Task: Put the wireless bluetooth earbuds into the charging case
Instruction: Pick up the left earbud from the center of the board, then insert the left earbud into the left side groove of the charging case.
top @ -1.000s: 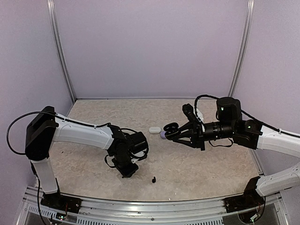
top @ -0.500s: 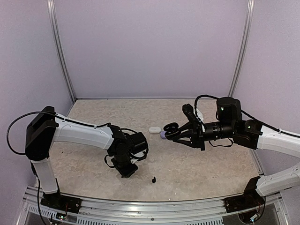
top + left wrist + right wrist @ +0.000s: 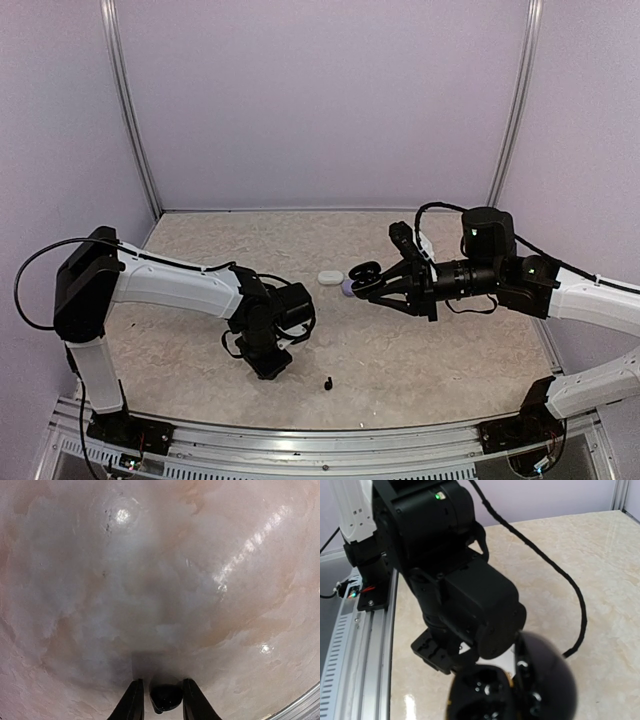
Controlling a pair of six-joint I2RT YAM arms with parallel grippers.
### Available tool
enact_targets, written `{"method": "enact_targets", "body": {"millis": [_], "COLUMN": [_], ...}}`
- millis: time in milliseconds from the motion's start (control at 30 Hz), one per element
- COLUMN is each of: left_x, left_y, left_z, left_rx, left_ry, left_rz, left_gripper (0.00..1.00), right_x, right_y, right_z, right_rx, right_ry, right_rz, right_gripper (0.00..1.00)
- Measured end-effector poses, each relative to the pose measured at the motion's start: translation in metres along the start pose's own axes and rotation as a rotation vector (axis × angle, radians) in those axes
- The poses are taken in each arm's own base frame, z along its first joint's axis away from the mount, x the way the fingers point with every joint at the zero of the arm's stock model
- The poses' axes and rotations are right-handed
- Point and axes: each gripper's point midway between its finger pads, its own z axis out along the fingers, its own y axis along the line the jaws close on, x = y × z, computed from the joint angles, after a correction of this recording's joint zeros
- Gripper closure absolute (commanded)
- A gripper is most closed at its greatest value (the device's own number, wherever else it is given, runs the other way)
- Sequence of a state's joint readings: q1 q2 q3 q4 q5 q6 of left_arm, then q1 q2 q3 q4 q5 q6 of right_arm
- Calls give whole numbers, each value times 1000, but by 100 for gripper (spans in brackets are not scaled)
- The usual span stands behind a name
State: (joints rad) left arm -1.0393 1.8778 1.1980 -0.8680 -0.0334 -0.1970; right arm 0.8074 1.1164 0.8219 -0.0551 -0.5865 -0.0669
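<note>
3 cases: white case (image 3: 330, 277); lavender case (image 3: 346, 288), half hidden; open black case (image 3: 362, 270), clamped by right gripper (image 3: 372, 279). 2 black earbuds: loose earbud (image 3: 328, 382); second earbud (image 3: 166, 697) between left gripper (image 3: 162, 687) jaws, grip unclear.

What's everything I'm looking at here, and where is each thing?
held black earbud: one, black, between the left gripper's fingers
loose black earbud: one, black, on the table near its front edge
black case: one, black, open, held above the table
white case: one, white, mid-table
lavender case: one, pale lavender, right beside the white case
table: one, beige marbled
left gripper: one, black, low over the table
right gripper: one, black, holding the black case
</note>
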Motion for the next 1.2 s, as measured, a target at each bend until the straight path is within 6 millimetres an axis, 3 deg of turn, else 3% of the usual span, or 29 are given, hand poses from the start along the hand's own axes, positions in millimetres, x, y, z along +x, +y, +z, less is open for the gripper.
{"method": "enact_targets", "body": {"millis": [400,533,733,900,1067,1200], "left_x": [1,-14,-63,-91,-90,-78], "left_y": [2,8,22,16,7,-5], "left_z": [-3,-20,-95,-179,-264,-314], "left_rx": [2,30,75,145,229,293], "left_ry": [-2,-97,-440,-780,-1124,-1334], "left_rz": [-8,-51,-128,-125,-102,-64], "left_gripper": [84,85,84,85,84,84], "right_x": [0,-2,-18,-36,-42,-48], "right_y": [0,-1,-4,-6,-5,-2], "right_z": [0,0,-1,-2,-3,-4], "right_rx": [0,6,23,37,36,31], "right_ry": [-1,-6,-68,-147,-199,-233], "right_rz": [0,-4,-48,-111,-155,-192], "right_gripper": [96,96,97,97,99,99]}}
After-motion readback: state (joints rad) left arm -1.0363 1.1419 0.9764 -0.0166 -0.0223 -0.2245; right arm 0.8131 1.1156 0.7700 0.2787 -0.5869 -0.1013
